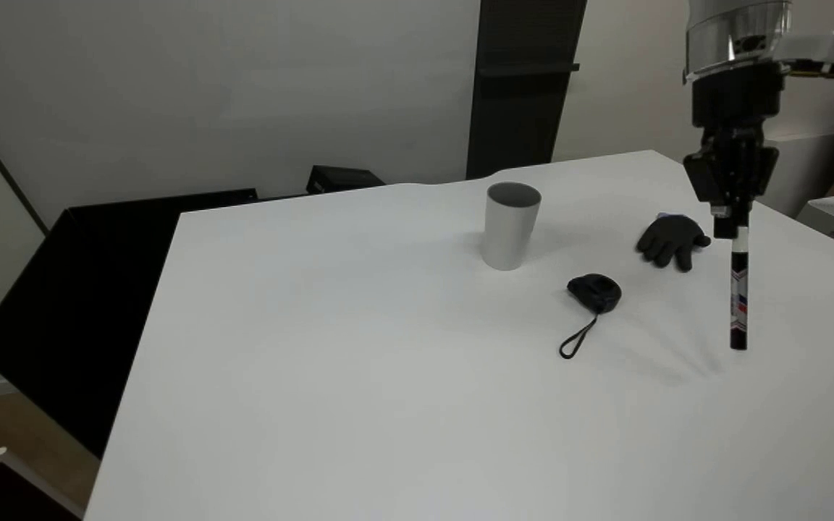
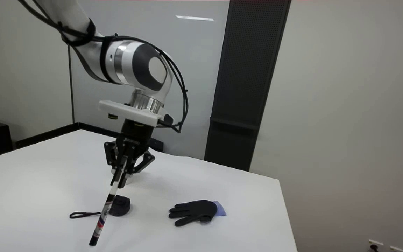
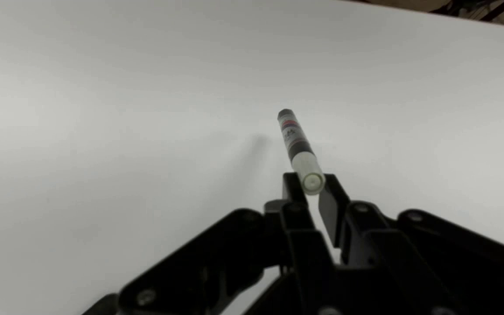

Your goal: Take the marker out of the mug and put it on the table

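Black, the tool pinches the marker by its white end. Below the tool, the marker's long axis runs steeply down, free tip above the tabletop; the mug stands well apart. Laying the marker flat likely needs tilting.

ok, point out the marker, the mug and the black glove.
Marker (image 3: 294,135): wrist view, on the printed label of its barrel.
Mug (image 1: 509,233): in an exterior view, on its outer wall.
Black glove (image 2: 200,209): in an exterior view, on its broad middle.
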Robot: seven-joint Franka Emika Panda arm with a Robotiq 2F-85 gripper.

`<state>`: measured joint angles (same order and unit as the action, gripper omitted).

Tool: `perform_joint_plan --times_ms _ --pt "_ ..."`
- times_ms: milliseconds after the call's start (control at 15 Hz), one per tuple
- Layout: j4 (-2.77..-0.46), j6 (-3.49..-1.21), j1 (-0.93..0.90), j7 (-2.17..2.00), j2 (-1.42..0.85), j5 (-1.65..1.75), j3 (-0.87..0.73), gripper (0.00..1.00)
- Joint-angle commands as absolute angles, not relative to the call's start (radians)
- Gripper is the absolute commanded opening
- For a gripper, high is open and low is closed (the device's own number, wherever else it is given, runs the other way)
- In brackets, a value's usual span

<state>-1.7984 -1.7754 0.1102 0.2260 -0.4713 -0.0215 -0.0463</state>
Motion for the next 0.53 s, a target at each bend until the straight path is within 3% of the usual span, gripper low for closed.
perform_joint_plan --times_ms 0,467 --pt "-1.755 -1.654 0.175 0.297 -0.531 -0.09 -0.04 0.06" --pt "-1.772 -1.778 0.218 0.304 -0.609 -0.093 -0.056 0.06"
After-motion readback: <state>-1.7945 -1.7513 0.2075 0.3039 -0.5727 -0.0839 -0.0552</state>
